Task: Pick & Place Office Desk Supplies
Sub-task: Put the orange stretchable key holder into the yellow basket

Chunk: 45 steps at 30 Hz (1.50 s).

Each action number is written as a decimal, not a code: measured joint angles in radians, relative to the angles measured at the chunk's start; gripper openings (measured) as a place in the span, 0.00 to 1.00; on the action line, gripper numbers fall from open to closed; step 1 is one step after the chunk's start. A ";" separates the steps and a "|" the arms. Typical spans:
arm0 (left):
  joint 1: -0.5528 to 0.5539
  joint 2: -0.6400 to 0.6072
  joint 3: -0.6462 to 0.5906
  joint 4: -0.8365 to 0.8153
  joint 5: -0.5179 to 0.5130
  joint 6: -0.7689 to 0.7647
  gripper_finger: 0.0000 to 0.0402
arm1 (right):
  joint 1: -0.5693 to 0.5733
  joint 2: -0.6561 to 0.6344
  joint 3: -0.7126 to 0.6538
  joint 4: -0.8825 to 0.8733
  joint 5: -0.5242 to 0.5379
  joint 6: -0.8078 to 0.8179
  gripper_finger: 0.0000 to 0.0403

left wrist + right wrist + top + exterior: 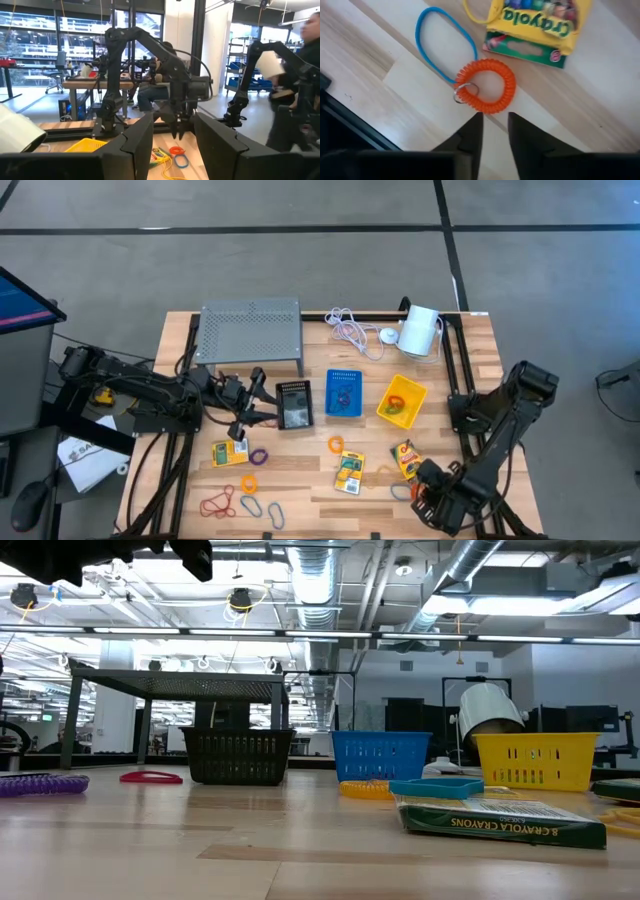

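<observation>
Orange coil lies just ahead of our right gripper, fingers slightly parted; we should straddle its rim squarely.

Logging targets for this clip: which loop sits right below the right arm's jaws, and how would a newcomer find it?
Start at the yellow plastic bin, then go to the yellow Crayola crayon box near the table's front edge. Beside it lies the orange coiled spiral loop with a metal ring, overlapping a smooth thin blue loop.

"8 CRAYOLA CRAYONS" on crayon box edge, "Crayola" on yellow crayon packet
</observation>
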 joint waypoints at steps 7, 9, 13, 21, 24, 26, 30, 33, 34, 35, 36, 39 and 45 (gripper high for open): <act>0.000 0.000 0.000 0.000 0.000 0.000 0.35 | -0.026 0.063 -0.001 0.016 0.001 0.002 0.40; 0.000 0.000 0.000 0.000 0.000 0.000 0.35 | -0.032 0.077 -0.001 0.010 0.002 -0.005 0.41; 0.000 0.000 0.000 0.000 0.000 0.000 0.35 | -0.035 0.085 -0.001 -0.003 0.000 -0.009 0.41; 0.000 0.000 0.000 0.000 0.000 0.000 0.35 | -0.029 0.085 -0.001 -0.010 0.000 -0.011 0.39; 0.000 0.000 0.000 0.000 0.000 0.000 0.35 | -0.029 0.085 -0.001 -0.010 0.000 -0.012 0.39; 0.000 0.000 0.000 0.000 0.000 0.000 0.35 | -0.029 0.085 -0.007 -0.005 0.001 -0.011 0.40; 0.000 0.000 0.000 0.000 0.000 0.000 0.35 | -0.028 0.085 -0.035 0.024 0.001 -0.010 0.41; 0.000 0.000 0.000 0.000 0.000 0.000 0.35 | -0.028 0.085 -0.051 0.035 0.001 -0.009 0.41; 0.000 0.000 0.000 0.000 0.000 0.000 0.35 | -0.028 0.085 -0.054 0.035 0.001 -0.009 0.41; 0.000 0.000 0.000 0.000 0.000 0.000 0.35 | -0.028 0.085 -0.056 0.034 0.001 -0.009 0.40; 0.000 0.000 0.000 0.000 0.000 0.000 0.35 | -0.027 0.085 -0.056 0.030 0.001 -0.009 0.40; 0.000 0.000 0.000 0.000 0.000 0.000 0.35 | -0.024 0.087 -0.056 0.028 0.003 -0.009 0.39; 0.000 0.000 0.000 0.000 0.000 0.000 0.35 | -0.017 0.127 -0.054 0.053 0.007 -0.011 0.37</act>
